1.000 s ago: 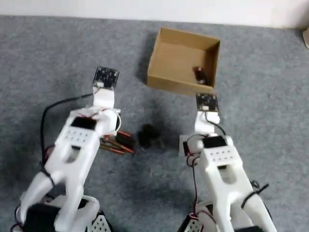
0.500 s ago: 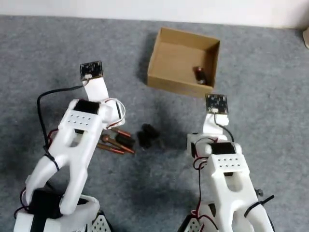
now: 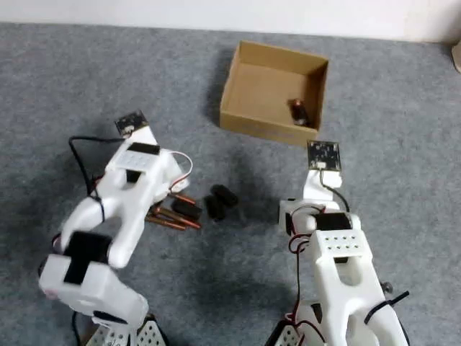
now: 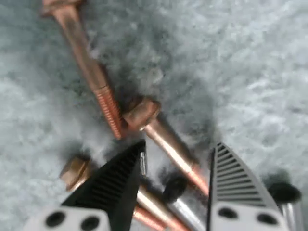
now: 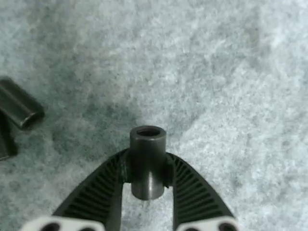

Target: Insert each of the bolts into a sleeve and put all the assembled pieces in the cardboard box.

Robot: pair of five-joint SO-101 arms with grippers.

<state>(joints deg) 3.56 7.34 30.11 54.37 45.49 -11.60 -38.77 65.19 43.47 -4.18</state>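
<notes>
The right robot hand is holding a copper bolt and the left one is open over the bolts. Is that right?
Not quite. The right gripper holds a black sleeve, not a bolt, as the right wrist view shows. The left gripper is open over the bolts.

Counter (image 3: 403, 144) w/ grey carpet-like cover, fuzzy texture. White strip (image 3: 144, 13) along far edge, wall or bare top, can't tell. Light soft, shadows faint.
</notes>
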